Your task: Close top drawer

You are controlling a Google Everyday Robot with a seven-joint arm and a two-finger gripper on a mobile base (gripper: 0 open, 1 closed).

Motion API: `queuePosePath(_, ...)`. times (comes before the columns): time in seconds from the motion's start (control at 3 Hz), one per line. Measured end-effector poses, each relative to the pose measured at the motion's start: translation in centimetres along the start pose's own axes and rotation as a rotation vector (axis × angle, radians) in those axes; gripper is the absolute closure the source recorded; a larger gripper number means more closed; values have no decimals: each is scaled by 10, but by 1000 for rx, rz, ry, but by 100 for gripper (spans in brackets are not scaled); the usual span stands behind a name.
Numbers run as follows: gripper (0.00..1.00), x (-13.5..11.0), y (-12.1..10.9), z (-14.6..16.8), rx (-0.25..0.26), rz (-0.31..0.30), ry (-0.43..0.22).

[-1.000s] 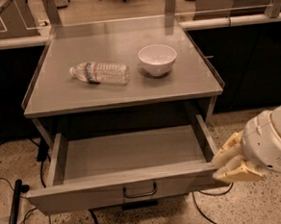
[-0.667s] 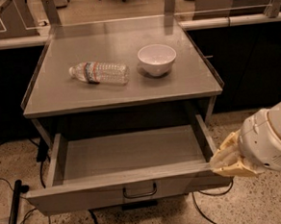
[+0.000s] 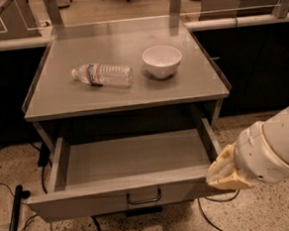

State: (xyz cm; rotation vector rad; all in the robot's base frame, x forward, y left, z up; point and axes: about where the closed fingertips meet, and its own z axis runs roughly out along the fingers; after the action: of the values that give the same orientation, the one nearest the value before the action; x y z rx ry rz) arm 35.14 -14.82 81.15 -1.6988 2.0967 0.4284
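Observation:
The top drawer (image 3: 133, 160) of the grey metal cabinet stands pulled far out and is empty inside. Its flat front panel (image 3: 91, 203) faces me, with a small dark loop handle (image 3: 144, 197) at its middle. My gripper (image 3: 223, 174) is at the right end of the front panel, its pale yellow fingertips against or very near the drawer's front right corner. The white rounded arm housing (image 3: 273, 150) behind it hides part of the fingers.
On the cabinet top (image 3: 59, 101) lie a clear plastic water bottle (image 3: 103, 74) on its side and a white bowl (image 3: 162, 60). Dark cables (image 3: 12, 216) and a black post lie on the speckled floor at the left. Dark counters flank the cabinet.
My gripper has moved a little left, closer to the drawer's front right corner. The drawer itself has not visibly moved.

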Motion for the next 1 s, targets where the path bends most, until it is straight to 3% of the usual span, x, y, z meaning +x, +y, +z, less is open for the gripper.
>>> queuePosePath(0.67,100,-4,-1,63,0,55,-115)
queuePosePath(1.0,100,1,1,93,-22,65,-127)
